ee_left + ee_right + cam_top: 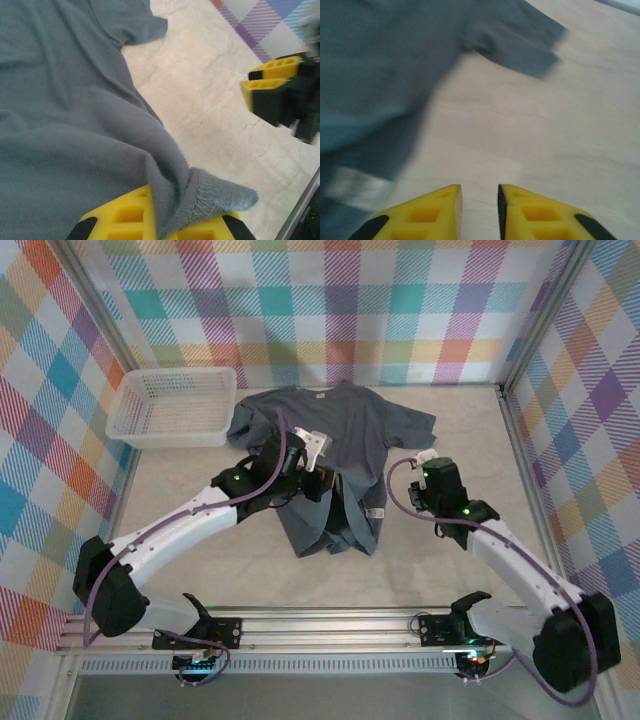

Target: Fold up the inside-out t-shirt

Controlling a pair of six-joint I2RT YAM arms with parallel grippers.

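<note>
The dark slate-grey t-shirt (pixel 340 430) lies spread across the middle of the table, its lower part bunched and folded over toward the near side. My left gripper (pixel 322 478) is over the shirt's middle, shut on a stitched hem edge (pixel 220 197) that bunches up between its yellow fingers (pixel 125 217). My right gripper (pixel 424 462) hovers over bare table just right of the shirt. Its jaws stand a narrow gap apart with nothing between them (pixel 480 200). The right wrist view shows a sleeve (pixel 520 42) ahead.
A white mesh basket (pixel 175 405) stands at the back left, touching the shirt's left sleeve. A white label (pixel 378 512) shows on the shirt's near right edge. Metal frame rails and checked walls surround the table. Bare tabletop (pixel 470 440) lies to the right.
</note>
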